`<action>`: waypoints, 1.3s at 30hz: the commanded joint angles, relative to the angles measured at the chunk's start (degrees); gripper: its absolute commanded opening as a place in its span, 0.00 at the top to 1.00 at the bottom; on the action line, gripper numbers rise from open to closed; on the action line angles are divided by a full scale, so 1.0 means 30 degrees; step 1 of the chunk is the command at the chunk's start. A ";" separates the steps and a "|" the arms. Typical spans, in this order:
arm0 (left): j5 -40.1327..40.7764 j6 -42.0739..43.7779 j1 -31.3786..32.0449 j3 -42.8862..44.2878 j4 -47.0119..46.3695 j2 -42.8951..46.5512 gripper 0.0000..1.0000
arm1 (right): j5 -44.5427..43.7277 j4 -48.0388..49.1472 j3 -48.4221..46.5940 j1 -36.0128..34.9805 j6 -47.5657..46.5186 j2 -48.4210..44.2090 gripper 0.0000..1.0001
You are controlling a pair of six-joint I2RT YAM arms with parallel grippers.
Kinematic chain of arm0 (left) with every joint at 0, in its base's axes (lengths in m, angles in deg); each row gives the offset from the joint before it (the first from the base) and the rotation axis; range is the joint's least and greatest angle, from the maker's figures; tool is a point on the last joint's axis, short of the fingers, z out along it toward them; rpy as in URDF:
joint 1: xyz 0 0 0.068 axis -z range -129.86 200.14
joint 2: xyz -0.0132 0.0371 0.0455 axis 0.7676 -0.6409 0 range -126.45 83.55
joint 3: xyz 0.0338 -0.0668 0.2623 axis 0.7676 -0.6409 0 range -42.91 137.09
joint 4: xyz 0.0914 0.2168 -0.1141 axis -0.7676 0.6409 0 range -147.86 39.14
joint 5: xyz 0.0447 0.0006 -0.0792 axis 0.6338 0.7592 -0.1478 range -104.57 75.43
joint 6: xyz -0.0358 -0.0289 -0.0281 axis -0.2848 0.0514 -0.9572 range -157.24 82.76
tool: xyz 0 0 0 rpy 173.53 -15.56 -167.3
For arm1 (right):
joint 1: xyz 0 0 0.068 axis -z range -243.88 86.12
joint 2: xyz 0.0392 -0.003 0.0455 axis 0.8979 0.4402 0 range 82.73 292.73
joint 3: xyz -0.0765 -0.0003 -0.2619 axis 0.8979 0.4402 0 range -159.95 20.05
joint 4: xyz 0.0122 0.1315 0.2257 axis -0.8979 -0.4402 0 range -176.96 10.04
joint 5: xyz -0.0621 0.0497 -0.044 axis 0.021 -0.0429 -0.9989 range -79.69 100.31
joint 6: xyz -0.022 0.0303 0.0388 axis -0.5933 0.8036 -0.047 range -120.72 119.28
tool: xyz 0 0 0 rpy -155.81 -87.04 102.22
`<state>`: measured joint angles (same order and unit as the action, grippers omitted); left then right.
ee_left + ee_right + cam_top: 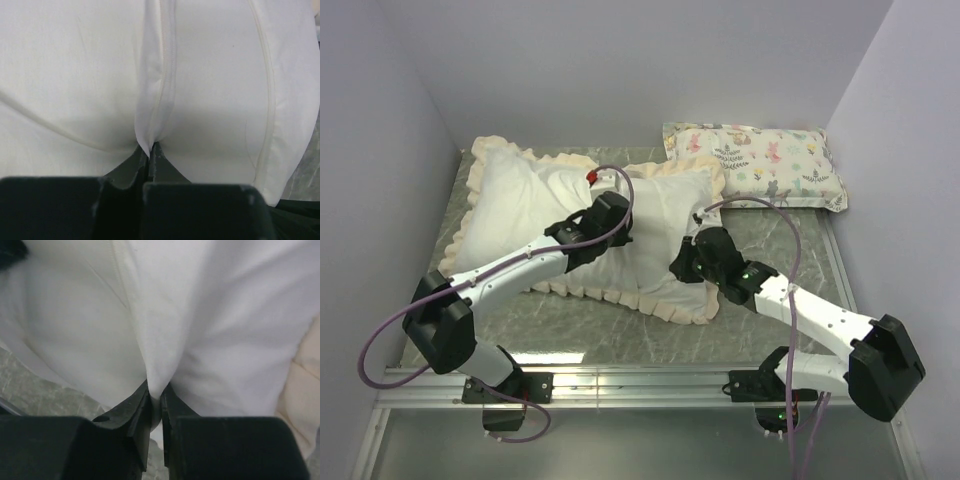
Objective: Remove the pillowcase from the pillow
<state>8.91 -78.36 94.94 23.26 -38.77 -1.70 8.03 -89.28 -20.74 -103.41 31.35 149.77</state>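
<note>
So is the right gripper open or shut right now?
Shut. In the right wrist view, the right gripper pinches a fold of the white pillowcase fabric.

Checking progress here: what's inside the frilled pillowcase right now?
Its inside is covered. The pillowcase bulges, white cloth outward, left claw and right claw each shut on a fold. Any pillow within is hidden.

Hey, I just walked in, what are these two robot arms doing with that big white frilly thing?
They are working on a pillowcase lying on the table. The left gripper and the right gripper are each pinched shut on a fold of its white fabric, the left near the middle and the right near the right end. It looks full, so nothing seems to be out yet. A small printed pillow sits apart at the back.
</note>
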 commanded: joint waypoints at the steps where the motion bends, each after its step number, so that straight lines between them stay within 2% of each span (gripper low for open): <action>1: 0.0526 0.0348 -0.1830 0.0970 0.0143 0.0290 1.00 | -0.0616 -0.0381 0.1668 0.1100 0.0411 -0.1541 0.83; 2: -0.0088 0.0465 -0.3083 0.0941 0.0053 0.0554 1.00 | -0.0616 -0.0321 0.1965 0.1425 0.0441 -0.1809 0.86; 7: -0.1410 0.0993 -0.5787 0.1059 0.0578 0.2048 1.00 | -0.0939 -0.0002 0.3282 0.3474 0.0762 -0.2399 0.94; 9: -0.1791 0.0935 -0.6842 0.0445 0.0522 0.2894 1.00 | 0.0573 0.0759 0.3811 0.5026 0.1287 -0.1961 0.99; 11: -0.2377 0.0818 -0.7574 -0.0256 0.0433 0.3367 1.00 | 0.1457 0.2282 0.4514 0.6109 0.1757 -0.0878 1.00; 16: -0.3926 0.0817 -0.7667 -0.1839 -0.0180 0.3984 1.00 | 0.3800 0.5968 0.5336 0.6467 0.2842 0.2281 1.00; 17: -0.4918 0.0817 -0.7521 -0.2655 -0.0675 0.3984 0.99 | 0.4069 0.6819 0.5453 0.6438 0.3163 0.2899 1.00; 20: -0.5396 0.1195 -0.6413 -0.3743 -0.1207 0.3984 0.98 | 0.4629 0.7530 0.5600 0.6350 0.3312 0.3285 1.00; 21: -0.4933 0.1314 -0.6030 -0.3747 -0.1179 0.4042 0.94 | 0.4542 0.7531 0.5572 0.6176 0.3254 0.3315 1.00; 22: -0.4580 0.1431 -0.5620 -0.3718 -0.1004 0.4101 0.78 | 0.4338 0.7357 0.5571 0.6116 0.3196 0.3141 1.00; 24: -0.3412 0.1842 -0.4418 -0.3192 -0.0712 0.4508 0.59 | 0.4072 0.7181 0.5659 0.6057 0.3108 0.2877 1.00; 25: -0.2999 0.1959 -0.4066 -0.2900 -0.0536 0.4598 0.42 | 0.4014 0.7122 0.5688 0.6086 0.3049 0.2673 1.00; 28: -0.2001 0.2748 -0.2690 -0.1553 0.0226 0.4833 0.23 | 0.3926 0.6975 0.5718 0.6057 0.2990 0.2350 1.00; 31: -0.0832 0.3101 -0.1137 -0.0146 0.1046 0.4717 0.17 | 0.4013 0.6887 0.5660 0.6028 0.2961 0.2261 1.00; 34: 0.0892 0.3307 0.0591 0.1317 0.2071 0.4016 0.16 | 0.3926 0.6829 0.5572 0.5882 0.2961 0.2144 1.00; 35: 0.1511 0.3453 0.1611 0.2192 0.2393 0.3694 0.16 | 0.3896 0.6741 0.5542 0.5852 0.2932 0.2143 1.00; 39: 0.3040 0.3805 0.3435 0.4073 0.3245 0.1443 0.14 | 0.3838 0.6565 0.5483 0.5823 0.2844 0.1968 1.00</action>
<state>11.71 -69.29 102.24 31.20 -32.12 6.91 23.28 -65.68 -4.99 -85.86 41.67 156.03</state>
